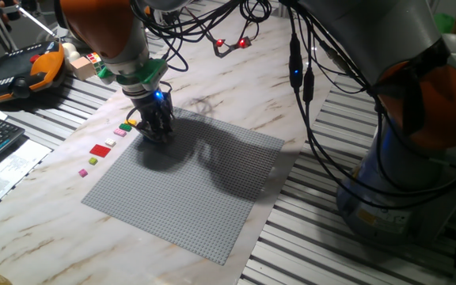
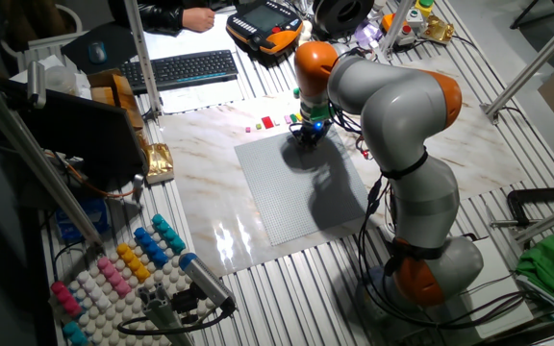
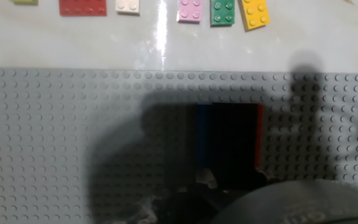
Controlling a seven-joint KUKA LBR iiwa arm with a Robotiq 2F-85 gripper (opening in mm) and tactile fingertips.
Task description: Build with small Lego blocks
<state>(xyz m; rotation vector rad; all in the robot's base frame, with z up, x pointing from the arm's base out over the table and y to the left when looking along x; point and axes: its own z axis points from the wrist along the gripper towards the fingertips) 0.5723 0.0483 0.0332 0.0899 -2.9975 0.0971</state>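
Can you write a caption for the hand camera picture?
Colourful small blocks lined up on the marble table above the grey baseplate.

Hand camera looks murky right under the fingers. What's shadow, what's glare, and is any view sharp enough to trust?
Hand view: the gripper's shadow darkens the large grey studded baseplate at centre; a white glare streak crosses the marble table; the pink square brick and yellow brick stay crisp. One fixed view: the two-finger gripper casts a broad shadow over the plate. The other fixed view: bricks too small to judge.

Loose bricks [image 3: 188,9] beside baseplate [image 3: 55,143], seemingly apart.
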